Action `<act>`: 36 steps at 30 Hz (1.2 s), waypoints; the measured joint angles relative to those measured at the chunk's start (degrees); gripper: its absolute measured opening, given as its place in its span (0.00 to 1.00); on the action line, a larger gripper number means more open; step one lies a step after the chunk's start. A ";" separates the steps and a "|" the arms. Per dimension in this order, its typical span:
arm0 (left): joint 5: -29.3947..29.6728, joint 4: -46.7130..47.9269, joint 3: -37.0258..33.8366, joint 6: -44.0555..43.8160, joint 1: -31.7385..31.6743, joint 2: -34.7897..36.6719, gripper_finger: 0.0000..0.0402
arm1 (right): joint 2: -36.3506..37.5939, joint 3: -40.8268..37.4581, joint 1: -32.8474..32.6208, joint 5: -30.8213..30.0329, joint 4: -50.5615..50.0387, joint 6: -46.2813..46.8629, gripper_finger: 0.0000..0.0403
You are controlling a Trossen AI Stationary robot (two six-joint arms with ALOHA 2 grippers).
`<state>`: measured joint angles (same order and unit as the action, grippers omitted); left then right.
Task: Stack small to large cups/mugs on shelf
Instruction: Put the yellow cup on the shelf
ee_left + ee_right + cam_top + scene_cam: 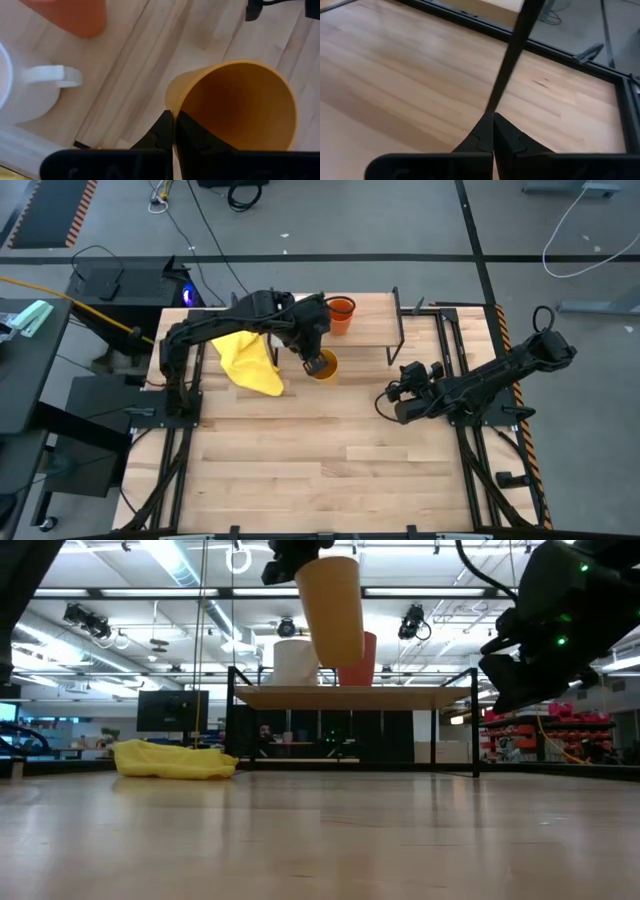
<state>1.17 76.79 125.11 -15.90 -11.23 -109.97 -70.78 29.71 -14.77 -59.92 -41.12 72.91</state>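
Observation:
The yellow-orange cup (332,605) is up in the air, mouth up, in my left gripper (173,116), which is shut on it. It hangs near the shelf's (350,696) near edge and higher than the board. The white mug (295,662) and the orange-red cup (358,660) stand side by side on the shelf board. In the left wrist view the white mug (25,95), with its handle (55,75), and the orange-red cup (75,15) lie below. My right gripper (493,119) is shut on nothing, hovering over the table's right part, right gripper (395,395). My left gripper pinches the yellow-orange cup's rim (175,102), one finger inside the cup and one outside on its wall. The fingers come from above, pointing down. The cup is lifted clear of table and shelf and hangs below the fingers, slightly tilted.
A crumpled yellow cloth (250,360) lies on the table left of the shelf. The shelf's thin black legs (512,50) and frame stand close in front of my right gripper. Bare tabletop (320,450) spreads toward the near edge.

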 joint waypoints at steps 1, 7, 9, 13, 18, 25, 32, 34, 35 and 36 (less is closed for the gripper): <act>0.00 -0.36 0.12 0.11 -0.18 -0.09 0.03 | 0.00 0.00 0.71 -0.01 0.01 -0.45 0.01; 0.02 -2.74 0.16 0.42 -1.11 -0.28 0.03 | 0.00 0.00 5.15 -0.02 1.27 -4.50 0.01; 0.02 -2.44 0.16 0.70 -1.33 -0.28 0.03 | 0.00 0.00 6.15 0.03 3.65 -7.47 0.01; 0.01 -2.37 0.16 0.73 -1.48 -0.28 0.03 | 0.00 0.00 8.03 0.82 10.18 -14.34 0.01; -0.02 -1.26 0.16 0.72 -1.45 -0.28 0.03 | 0.00 0.00 10.26 2.00 16.05 -19.91 0.00; -0.02 -0.94 0.16 0.72 -1.45 -0.28 0.03 | 0.00 0.00 12.43 4.78 21.33 -25.15 0.00; 0.00 -0.89 0.16 0.70 -1.45 -0.28 0.03 | 0.00 0.00 12.55 5.92 26.39 -29.85 0.00; 0.00 -0.42 0.16 0.70 -1.45 -0.28 0.03 | 0.00 0.00 12.77 6.02 26.51 -30.47 0.00; 0.00 -0.20 0.16 0.70 -1.45 -0.28 0.03 | 0.00 0.00 12.85 6.04 26.25 -30.63 0.00; 0.00 -0.15 0.16 0.70 -1.45 -0.28 0.03 | 0.00 0.00 12.99 6.05 25.80 -30.68 0.00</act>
<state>1.17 76.65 125.27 -15.20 -12.69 -110.26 -70.78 29.71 -1.79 -53.87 -15.32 42.24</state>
